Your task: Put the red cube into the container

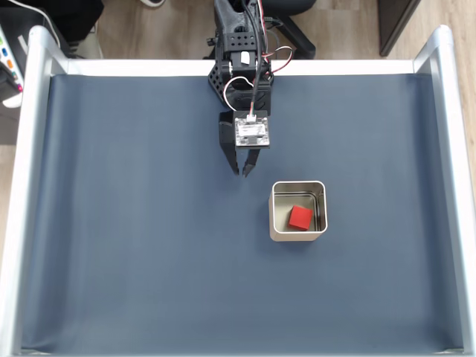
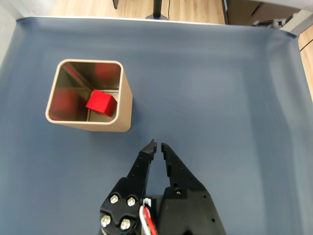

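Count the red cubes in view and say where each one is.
1. The red cube lies inside the container, on its floor; the red patches on the shiny walls are reflections.

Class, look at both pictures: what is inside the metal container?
The red cube lies on the floor of the container, with red reflections on the shiny inner walls. The floor beneath the cube is covered. The pincer stands apart, holding nothing.

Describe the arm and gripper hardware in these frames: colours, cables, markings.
Black printed arm with red, white and black cables looping over it. The gripper has two black tapered fingers with small holes along them, silver screws at the base, and a pale grey camera board on the wrist. No legible markings.
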`<control>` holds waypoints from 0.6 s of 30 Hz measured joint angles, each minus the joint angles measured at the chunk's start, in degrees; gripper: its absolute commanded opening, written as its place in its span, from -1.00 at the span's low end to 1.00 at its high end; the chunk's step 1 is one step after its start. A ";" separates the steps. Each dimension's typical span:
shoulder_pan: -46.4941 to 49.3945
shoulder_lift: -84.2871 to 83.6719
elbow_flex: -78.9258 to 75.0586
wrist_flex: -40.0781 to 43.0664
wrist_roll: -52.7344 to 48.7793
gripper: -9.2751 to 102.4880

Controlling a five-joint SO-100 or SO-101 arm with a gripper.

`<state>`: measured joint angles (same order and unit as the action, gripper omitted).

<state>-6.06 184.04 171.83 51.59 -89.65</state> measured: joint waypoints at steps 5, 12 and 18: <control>0.44 4.75 3.60 4.92 0.44 -0.83; 0.88 7.38 7.65 8.53 2.64 -0.83; 0.88 7.38 7.73 13.01 5.27 -0.83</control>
<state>-5.19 191.43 179.56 64.60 -84.38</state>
